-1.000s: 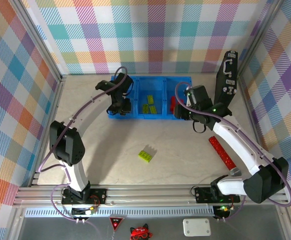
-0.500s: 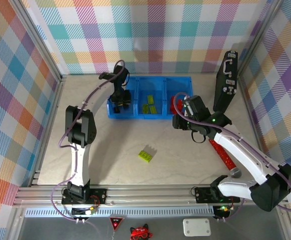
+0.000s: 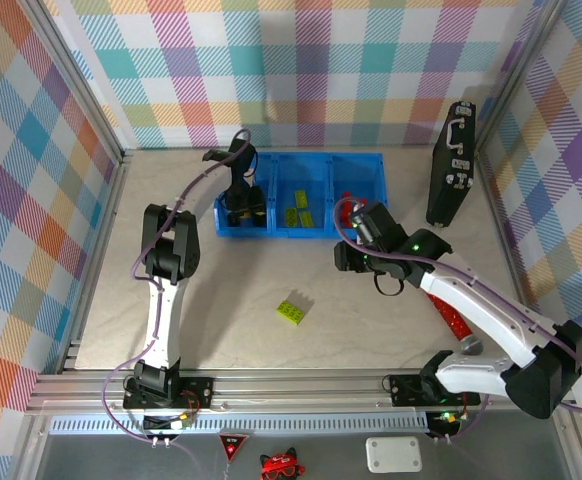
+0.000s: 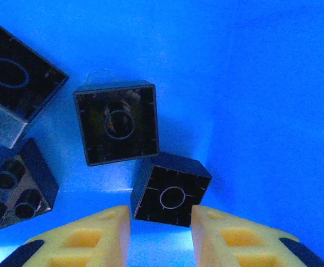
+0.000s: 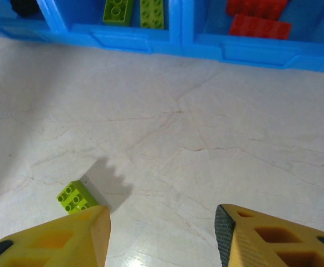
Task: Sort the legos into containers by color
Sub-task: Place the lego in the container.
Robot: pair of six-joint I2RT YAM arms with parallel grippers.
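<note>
My left gripper is down inside the left compartment of the blue bin. Its jaws stand just apart, open. A black lego lies tilted at the fingertips, with a thin gap on its left side. Other black legos lie around it. The middle compartment holds lime-green legos and the right one red legos. A lime-green lego lies on the table. My right gripper hangs open and empty above the table, with that lego just outside its left finger.
A tall black case with a handle stands at the back right. A long flat red strip lies on the right, partly under my right arm. Plaid walls enclose the table on three sides.
My right gripper has drawn back from the bin's right compartment toward the middle of the table. My left gripper has gone deeper into the left compartment, and its jaws have eased slightly apart.
</note>
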